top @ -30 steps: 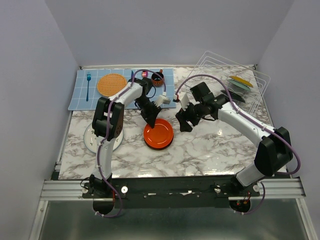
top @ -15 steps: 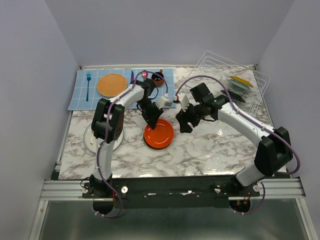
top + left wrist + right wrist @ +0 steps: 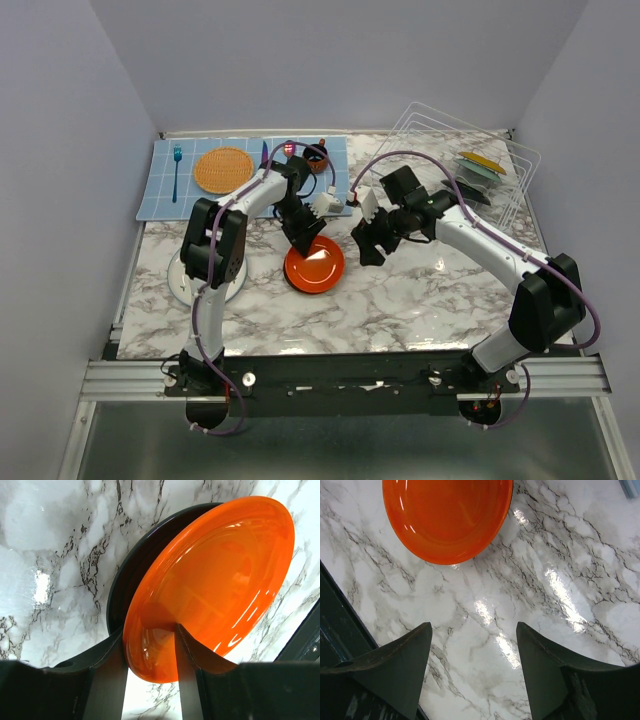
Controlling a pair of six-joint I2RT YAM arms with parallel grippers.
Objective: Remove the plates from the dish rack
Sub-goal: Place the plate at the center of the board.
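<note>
Orange plate [image 3: 215,580] leans on black plate [image 3: 131,575], left hand [image 3: 149,632] straddling its rim, grip unclear; pulling away could drag it sideways. Right hand [image 3: 473,626] gapes empty.

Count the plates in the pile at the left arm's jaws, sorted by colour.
orange plate: 1, on top
black plate: 1, underneath, only its rim showing
Total: 2
</note>
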